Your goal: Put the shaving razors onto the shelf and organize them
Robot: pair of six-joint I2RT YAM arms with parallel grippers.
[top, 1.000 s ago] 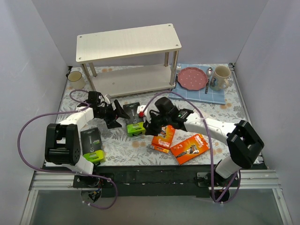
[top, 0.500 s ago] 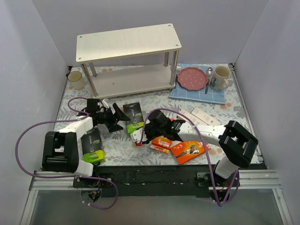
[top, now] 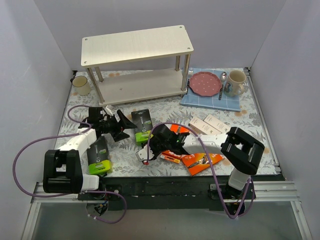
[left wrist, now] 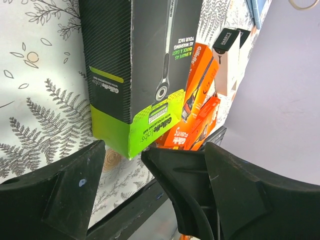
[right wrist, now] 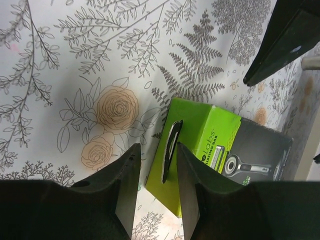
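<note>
The shelf stands at the back. One black-and-lime razor pack lies flat mid-table; it also shows in the left wrist view and the right wrist view. A second such pack lies by the left arm. Two orange packs lie partly under the right arm. Two white boxes lie to the right. My left gripper is open, just left of the middle pack. My right gripper is open and empty, just short of that pack's green end.
A blue mat with a red plate, a spoon and a mug sits at the back right. A cream cup stands at the back left beside the shelf's legs. Grey walls close in both sides.
My right gripper has drawn back toward the near edge, away from the black-and-lime pack, which lies flat where it was before. The white boxes are uncovered. My left gripper shifted slightly left.
</note>
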